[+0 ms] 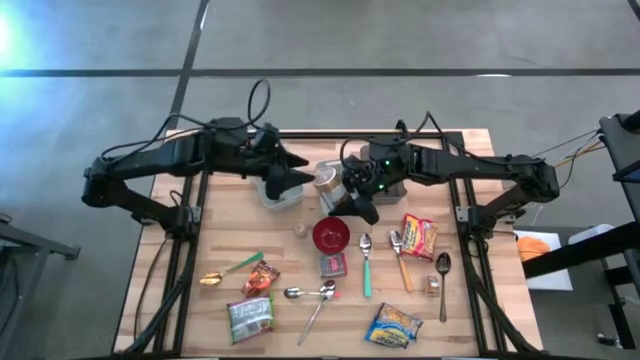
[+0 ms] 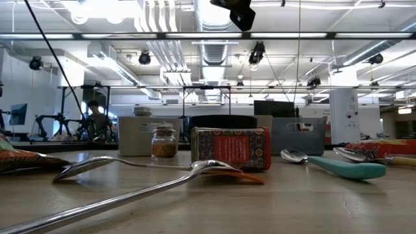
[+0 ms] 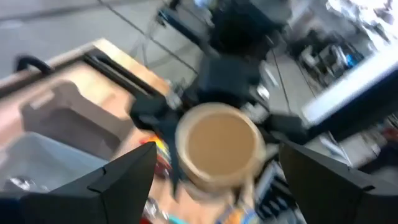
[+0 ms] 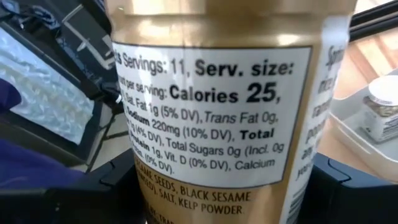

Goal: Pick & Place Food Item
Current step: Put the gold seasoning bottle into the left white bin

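Right claw grips the gold jar; left claw gapes released beside it

Matt wooden table, glossy metal spoons, gold-labelled jar.

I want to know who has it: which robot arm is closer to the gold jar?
Right. The right gripper holds the gold jar in its jaws above the table. The left gripper is beside it, open, not touching.

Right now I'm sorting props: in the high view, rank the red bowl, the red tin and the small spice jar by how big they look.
1. red bowl
2. red tin
3. small spice jar
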{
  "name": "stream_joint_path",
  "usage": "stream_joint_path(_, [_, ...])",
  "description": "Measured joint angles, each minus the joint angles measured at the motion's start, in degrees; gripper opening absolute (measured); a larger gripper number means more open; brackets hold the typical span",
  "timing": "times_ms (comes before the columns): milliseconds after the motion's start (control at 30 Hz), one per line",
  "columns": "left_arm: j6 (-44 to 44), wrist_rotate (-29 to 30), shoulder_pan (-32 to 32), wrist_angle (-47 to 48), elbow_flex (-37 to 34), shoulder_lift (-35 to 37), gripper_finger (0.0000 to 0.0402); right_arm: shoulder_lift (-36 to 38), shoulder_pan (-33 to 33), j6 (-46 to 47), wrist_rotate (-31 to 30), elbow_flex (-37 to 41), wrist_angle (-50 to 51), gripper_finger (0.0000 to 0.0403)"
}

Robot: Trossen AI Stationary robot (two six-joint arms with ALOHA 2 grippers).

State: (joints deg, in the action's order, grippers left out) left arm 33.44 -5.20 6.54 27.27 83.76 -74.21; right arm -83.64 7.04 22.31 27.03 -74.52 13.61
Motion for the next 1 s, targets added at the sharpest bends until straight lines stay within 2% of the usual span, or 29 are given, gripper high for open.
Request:
stream_joint_path(167, [-0.2,-5.2,2.2,5.9,3.6,-2.8,0.0340,0.0,0.0,0.1,0.3,0.0,0.0,0.0269])
stream_joint_path(267, [-0.2,-7.2,2.7,5.9,4.4,-4.6,0.0340,0.0,-0.1,0.3,0.7,0.0,0.1,0.0269])
stream_joint_path(400, [-0.1,-12.7,3.1,5.6,5.0,-7.3,0.0341,-0.3,-0.1,0.7,0.7,0.0,1.1,0.0269])
stream_joint_path(567, [0.9,-16.8,3.1,6.2,4.9,-10.3,0.0365,-0.8,-0.2,1.3,0.7,0.0,3.1,0.0269])
stream_joint_path(767, [1.0,-18.1,3.1,6.2,4.9,-12.8,0.0394,-0.9,-0.5,1.7,1.4,0.0,3.0,0.0269])
stream_joint_path(1000, [0.9,-19.0,3.3,5.3,4.9,-14.1,0.0397,-0.9,-1.0,1.7,2.0,0.0,4.5,0.0269])
